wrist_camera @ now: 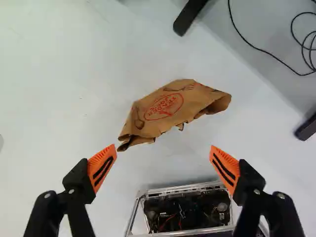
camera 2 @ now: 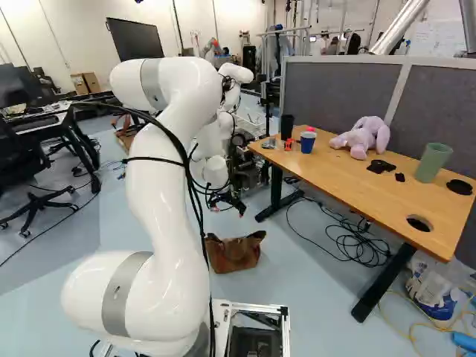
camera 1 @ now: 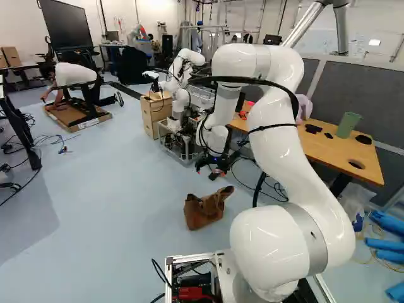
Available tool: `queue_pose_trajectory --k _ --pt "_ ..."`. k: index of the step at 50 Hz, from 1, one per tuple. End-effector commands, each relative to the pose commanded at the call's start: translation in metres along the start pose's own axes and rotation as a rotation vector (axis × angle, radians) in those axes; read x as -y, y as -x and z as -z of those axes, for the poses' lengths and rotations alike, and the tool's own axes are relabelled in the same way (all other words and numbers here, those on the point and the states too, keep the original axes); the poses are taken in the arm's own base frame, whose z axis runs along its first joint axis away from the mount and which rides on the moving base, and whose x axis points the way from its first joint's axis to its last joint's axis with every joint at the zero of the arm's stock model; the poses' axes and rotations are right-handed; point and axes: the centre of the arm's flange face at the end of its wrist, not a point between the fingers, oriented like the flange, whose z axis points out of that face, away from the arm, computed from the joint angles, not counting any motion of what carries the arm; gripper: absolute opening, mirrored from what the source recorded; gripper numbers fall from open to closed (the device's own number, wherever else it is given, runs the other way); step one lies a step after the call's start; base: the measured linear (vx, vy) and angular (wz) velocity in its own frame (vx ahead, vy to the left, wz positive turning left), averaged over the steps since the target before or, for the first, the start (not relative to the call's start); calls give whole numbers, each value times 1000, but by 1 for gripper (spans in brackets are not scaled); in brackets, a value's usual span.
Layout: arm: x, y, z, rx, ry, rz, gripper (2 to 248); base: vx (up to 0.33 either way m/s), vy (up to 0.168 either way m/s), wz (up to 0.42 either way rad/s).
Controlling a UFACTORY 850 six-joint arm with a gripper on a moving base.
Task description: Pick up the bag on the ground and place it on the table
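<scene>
My gripper [camera 1: 214, 165] hangs above the floor, higher than the brown paper bag [camera 1: 204, 209] and beyond it in the left base view. The bag [camera 2: 234, 253] lies crumpled on the floor, left of the table [camera 2: 327, 165] in the right base view. Seen from the wrist, the gripper [wrist_camera: 163, 160] stands wide open with nothing between its orange-padded fingers, and the bag [wrist_camera: 170, 106] lies below and ahead of them. The wooden table stands to the right of the arm.
On the table are a purple plush toy [camera 2: 361, 137], a green cup [camera 2: 433, 162] and a blue cup [camera 2: 307, 141]. Black cables [camera 2: 349, 238] lie under it. Another robot [camera 1: 180, 82] stands beyond my arm. The base frame [wrist_camera: 187, 188] shows near the bag.
</scene>
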Motion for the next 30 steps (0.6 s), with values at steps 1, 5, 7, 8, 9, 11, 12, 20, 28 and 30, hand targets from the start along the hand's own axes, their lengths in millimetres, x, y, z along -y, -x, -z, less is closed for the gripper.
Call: queue_pose_trajectory --k 1,5,7,8,9,11,12,20,28,30 --pt "0 0 -1 2 0 0 247 0 0 0" --pt "0 0 -7 11 2 0 247 0 0 0" --pt "0 0 -10 14 2 0 247 0 0 0" --pt "0 0 -12 16 3 0 247 0 0 0" --pt "0 0 -13 18 3 0 247 0 0 0" --pt "0 0 -16 20 4 0 247 0 0 0" --pt "0 0 -18 22 4 0 247 0 0 0" --pt "0 0 -30 33 7 2 247 0 0 0" --pt "0 -1 -42 43 8 59 247 0 0 0" --pt "0 -1 -45 46 8 78 247 0 0 0"
